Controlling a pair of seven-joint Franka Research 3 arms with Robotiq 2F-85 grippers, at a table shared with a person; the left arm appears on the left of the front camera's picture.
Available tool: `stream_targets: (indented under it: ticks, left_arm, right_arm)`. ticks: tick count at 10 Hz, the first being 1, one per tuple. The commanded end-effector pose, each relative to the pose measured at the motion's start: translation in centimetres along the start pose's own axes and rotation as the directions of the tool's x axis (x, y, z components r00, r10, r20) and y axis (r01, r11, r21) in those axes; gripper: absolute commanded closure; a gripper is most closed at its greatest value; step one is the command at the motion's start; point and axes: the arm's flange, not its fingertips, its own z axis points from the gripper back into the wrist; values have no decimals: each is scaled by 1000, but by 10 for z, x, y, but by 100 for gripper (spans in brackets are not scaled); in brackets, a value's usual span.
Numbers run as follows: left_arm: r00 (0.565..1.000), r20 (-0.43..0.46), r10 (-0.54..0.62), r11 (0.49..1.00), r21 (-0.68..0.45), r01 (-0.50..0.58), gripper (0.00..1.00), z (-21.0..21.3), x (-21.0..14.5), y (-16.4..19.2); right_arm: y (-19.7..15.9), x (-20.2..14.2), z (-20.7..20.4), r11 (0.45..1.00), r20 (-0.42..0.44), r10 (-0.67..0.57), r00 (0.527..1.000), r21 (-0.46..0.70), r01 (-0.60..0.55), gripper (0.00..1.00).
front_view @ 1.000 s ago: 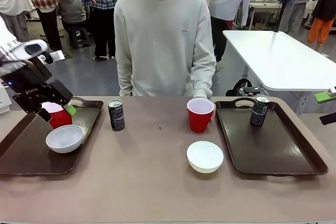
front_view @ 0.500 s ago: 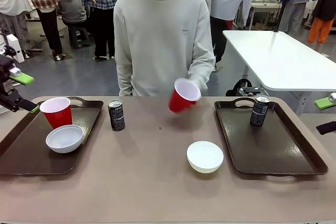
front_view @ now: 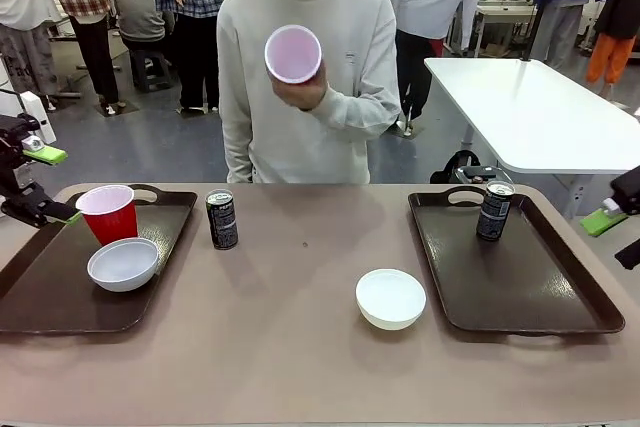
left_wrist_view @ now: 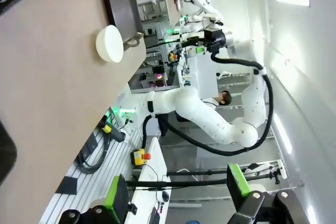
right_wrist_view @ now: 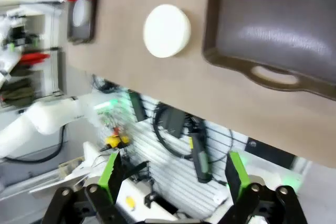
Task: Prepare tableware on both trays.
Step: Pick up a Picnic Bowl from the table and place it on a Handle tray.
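Clock = desk point(front_view: 300, 367) in the front view, 12 is the person's side.

Left pincer point(front_view: 50, 184) hangs at the desk's 9 edge, jaws wide apart, nothing in them. Left tray point(front_view: 40, 292) at 9 has the left cup point(front_view: 108, 212) and left bowl point(front_view: 123, 264) toward its 12 end. Can't tell if those two touch. Loose can point(front_view: 222, 219) stands upright on the desk just beside that tray's 3 rim. Risk: it's tall and narrow, so an off-centre pinch tips it. Lifted too low, it clips the raised rim or knocks the light cup.

At 12, the person's hand point(front_view: 305, 95) holds the held cup point(front_view: 294, 53) in the air, mouth toward the camera, well above the desk. Risk: its landing spot is unknown, so an arm reaching mid-desk may meet the hand.

Loose bowl point(front_view: 390, 298) sits just right of centre on bare desk, near the 9 rim of the right tray point(front_view: 540, 292). Risk: it's shallow and smooth, so a rim pinch may slip or skid it into that rim.

Right tray at 3 carries the right can point(front_view: 494, 211) at its 12 end. A bowl set too far toward 12 could topple it. Right pincer point(front_view: 618, 235) hangs at 3 past the tray, empty, jaws spread.
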Motion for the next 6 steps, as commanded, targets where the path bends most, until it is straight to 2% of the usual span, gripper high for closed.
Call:
stream_targets:
  ticks: [1, 2, 3, 4, 6]
  left_arm:
    - [999, 41, -22, 1000, -17, 23, 0, -2, -8, 2]
    - [996, 78, -49, 999, 17, 47, 0, 0, -10, 0]
    - [984, 152, -93, 991, 109, 77, 0, -4, -16, -5]
    - [973, 193, -129, 983, 154, 100, 0, -9, -20, -7]
    - [957, 247, -154, 974, 202, 105, 0, 3, -28, -7]
  right_arm:
    - [25, -14, -48, 987, -22, -53, 998, -151, 49, 0]
    - [43, -2, -52, 980, -12, -48, 999, -196, 44, 0]
    - [58, 3, -59, 976, -24, -37, 999, -216, 31, 0]
    - [67, 11, -67, 973, -43, -34, 999, -231, 23, 0]
    - [79, 30, -88, 965, -68, -59, 996, -258, 39, 0]
